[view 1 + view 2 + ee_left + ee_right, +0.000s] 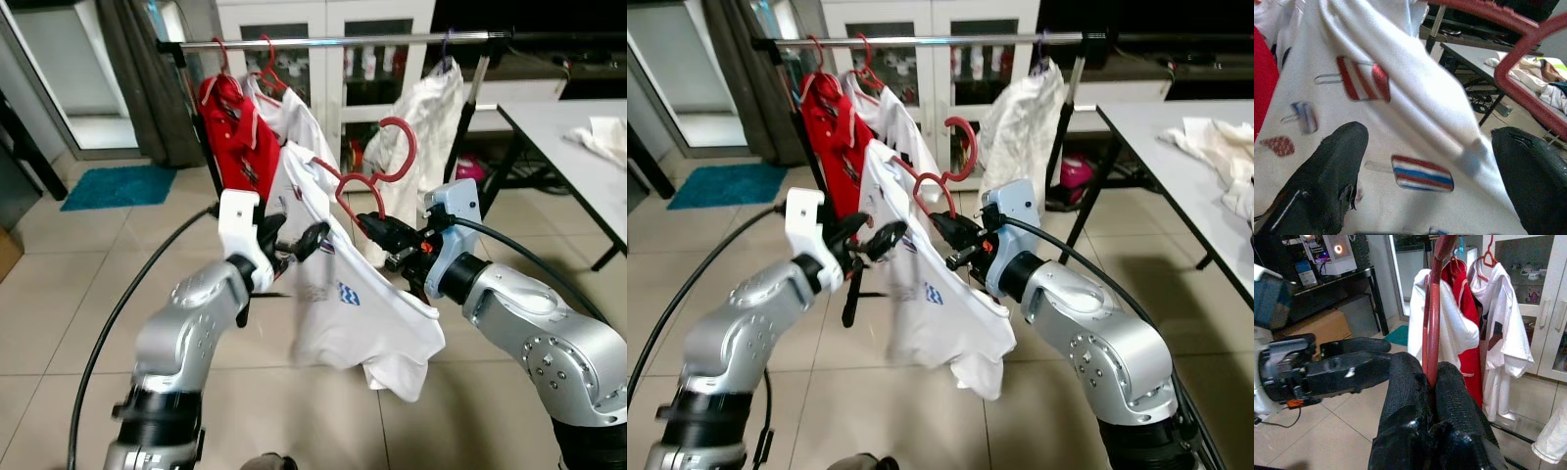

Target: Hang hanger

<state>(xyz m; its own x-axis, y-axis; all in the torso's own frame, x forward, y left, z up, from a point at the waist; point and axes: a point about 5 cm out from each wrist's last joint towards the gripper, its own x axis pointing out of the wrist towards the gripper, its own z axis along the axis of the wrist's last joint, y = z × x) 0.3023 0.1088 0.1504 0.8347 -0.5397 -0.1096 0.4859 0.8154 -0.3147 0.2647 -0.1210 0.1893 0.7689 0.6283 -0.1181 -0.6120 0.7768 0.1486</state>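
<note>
White shirt (343,294) only partly hides red hanger (377,176) shoulders; shirt prints blurred in left wrist view

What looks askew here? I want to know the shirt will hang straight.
The white shirt sits crooked on the red hanger: it hangs slantwise from the hanger. The right gripper pinches the hanger; the left gripper, jaws open, is at the fabric.
</note>
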